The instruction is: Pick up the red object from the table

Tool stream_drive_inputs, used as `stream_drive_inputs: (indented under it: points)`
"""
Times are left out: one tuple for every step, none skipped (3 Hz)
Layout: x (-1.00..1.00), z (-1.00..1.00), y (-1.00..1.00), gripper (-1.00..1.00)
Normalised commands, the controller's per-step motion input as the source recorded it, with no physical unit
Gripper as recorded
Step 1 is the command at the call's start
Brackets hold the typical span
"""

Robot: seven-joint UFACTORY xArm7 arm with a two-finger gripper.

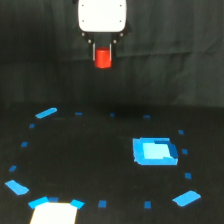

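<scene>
Between the two thin fingers (94, 51) of the gripper (103, 54) sits the red object (103, 58), a stubby bright red-orange block. The fingers are clamped on it, one against each side, and its lower part hangs out below their tips. Above the fingers the gripper's dark mount joins a rounded white housing (102, 15) at the top edge of the exterior view.

Well below the fingertips lies the table (100, 155), a flat black matte surface, and the block hangs clear of it with dark backdrop behind it. Under the fingers a faint darker smudge shows on the table, too vague to name.

Below the fingers and toward the exterior view's right lies a large blue square patch (154, 151), flat on the table, with a paler inner panel. Below and toward the exterior view's left, nearer the fingers in height, is a slanted light blue tape strip (46, 113). Small blue tape marks (78, 114) dot the table in a loose ring well beneath the gripper. Far below the fingers, at the bottom edge toward the left, a bright white rectangle (54, 213) sits with blue tabs on either side. Another blue piece (186, 198) lies at the lower right, and one more (17, 187) at the lower left.
</scene>
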Motion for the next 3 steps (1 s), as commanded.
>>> stream_drive_inputs:
  points:
    - [0.00, 0.49, -0.24, -1.00]
    - [0.00, 0.20, -0.10, -1.00]
    - [-0.01, 0.17, -0.07, -1.00]
